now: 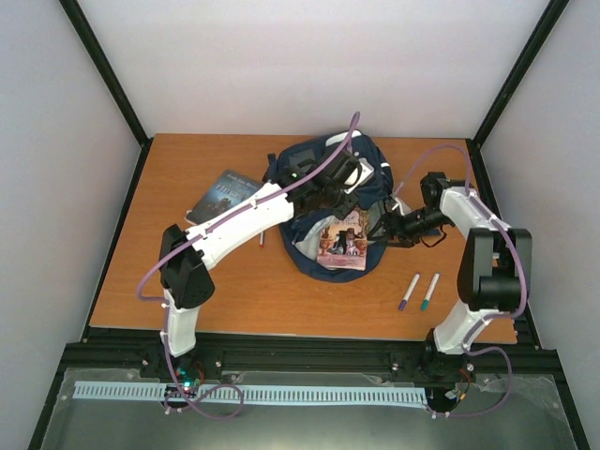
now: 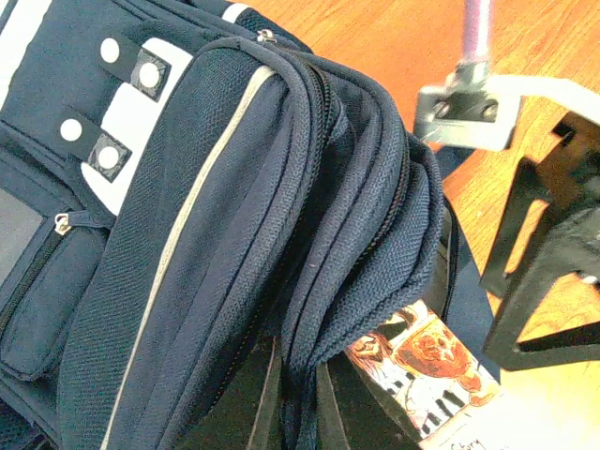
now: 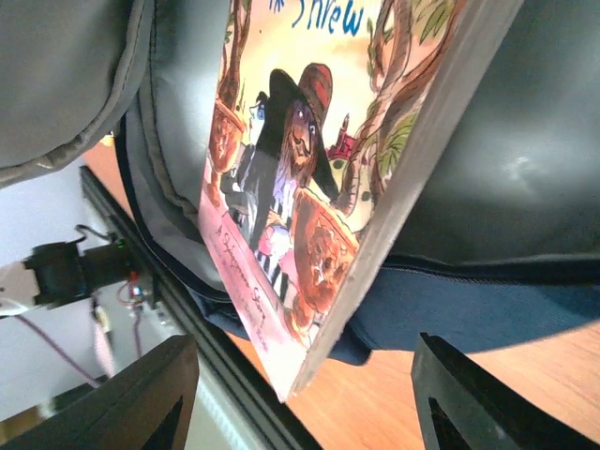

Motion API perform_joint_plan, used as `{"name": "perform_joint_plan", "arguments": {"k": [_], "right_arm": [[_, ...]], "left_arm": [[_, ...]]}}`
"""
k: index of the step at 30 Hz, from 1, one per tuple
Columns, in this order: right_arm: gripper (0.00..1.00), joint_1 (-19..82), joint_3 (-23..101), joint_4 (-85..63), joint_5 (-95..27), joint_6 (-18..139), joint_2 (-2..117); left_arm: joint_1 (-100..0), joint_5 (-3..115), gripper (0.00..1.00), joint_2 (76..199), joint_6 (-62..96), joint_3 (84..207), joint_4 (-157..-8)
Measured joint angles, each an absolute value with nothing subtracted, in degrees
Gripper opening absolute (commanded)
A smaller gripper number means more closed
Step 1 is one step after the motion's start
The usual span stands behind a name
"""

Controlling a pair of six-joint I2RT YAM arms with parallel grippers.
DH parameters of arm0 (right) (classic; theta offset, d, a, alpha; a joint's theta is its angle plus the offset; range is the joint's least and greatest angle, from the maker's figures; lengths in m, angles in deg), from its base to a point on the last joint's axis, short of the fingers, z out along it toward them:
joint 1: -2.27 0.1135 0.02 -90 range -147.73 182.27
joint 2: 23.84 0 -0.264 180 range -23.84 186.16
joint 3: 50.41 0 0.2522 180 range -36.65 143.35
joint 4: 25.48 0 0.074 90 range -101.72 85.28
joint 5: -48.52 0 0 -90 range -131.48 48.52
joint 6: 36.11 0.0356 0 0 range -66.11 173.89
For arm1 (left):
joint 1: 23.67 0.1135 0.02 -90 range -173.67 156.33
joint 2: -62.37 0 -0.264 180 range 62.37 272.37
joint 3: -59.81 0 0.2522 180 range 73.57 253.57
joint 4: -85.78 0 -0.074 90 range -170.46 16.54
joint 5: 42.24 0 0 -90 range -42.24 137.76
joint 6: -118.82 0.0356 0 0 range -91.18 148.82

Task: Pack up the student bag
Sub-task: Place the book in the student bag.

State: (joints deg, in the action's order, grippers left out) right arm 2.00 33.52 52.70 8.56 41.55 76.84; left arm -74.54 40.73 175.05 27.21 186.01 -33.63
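The navy student bag (image 1: 317, 157) lies mid-table with its mouth facing the near edge. My left gripper (image 1: 349, 178) is shut on the bag's upper zip flap (image 2: 309, 281), with fabric pinched between its dark fingers (image 2: 361, 403). A colourful picture book (image 1: 343, 242) sticks half out of the mouth; it also shows in the left wrist view (image 2: 441, 361). My right gripper (image 1: 380, 228) is open just right of the book. In the right wrist view the book's corner (image 3: 309, 281) hangs between the spread fingers (image 3: 155, 398), untouched, with the bag's blue fabric (image 3: 487, 300) behind.
A dark-covered book (image 1: 225, 195) lies on the table left of the bag, with a thin pen (image 1: 261, 239) near it. A purple marker (image 1: 410, 292) and a teal marker (image 1: 429, 292) lie at the front right. The orange table (image 1: 150, 295) ends at a black frame.
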Motion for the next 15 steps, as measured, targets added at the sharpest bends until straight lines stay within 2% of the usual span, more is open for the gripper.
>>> {"name": "perform_joint_plan", "arguments": {"k": [5,11,15], "right_arm": [[0.56,2.0,30.7,50.0,4.6,41.7,68.4],[0.33,2.1,24.5,44.2,0.4,35.9,53.7],[0.3,4.3,19.6,39.8,-3.7,29.5,43.9]], "left_arm": [[-74.5,40.8,0.01,173.5,27.3,184.1,-33.9],[-74.5,40.6,0.01,172.0,27.1,181.2,-36.1],[-73.9,42.0,0.01,170.8,25.8,178.9,-37.7]]}}
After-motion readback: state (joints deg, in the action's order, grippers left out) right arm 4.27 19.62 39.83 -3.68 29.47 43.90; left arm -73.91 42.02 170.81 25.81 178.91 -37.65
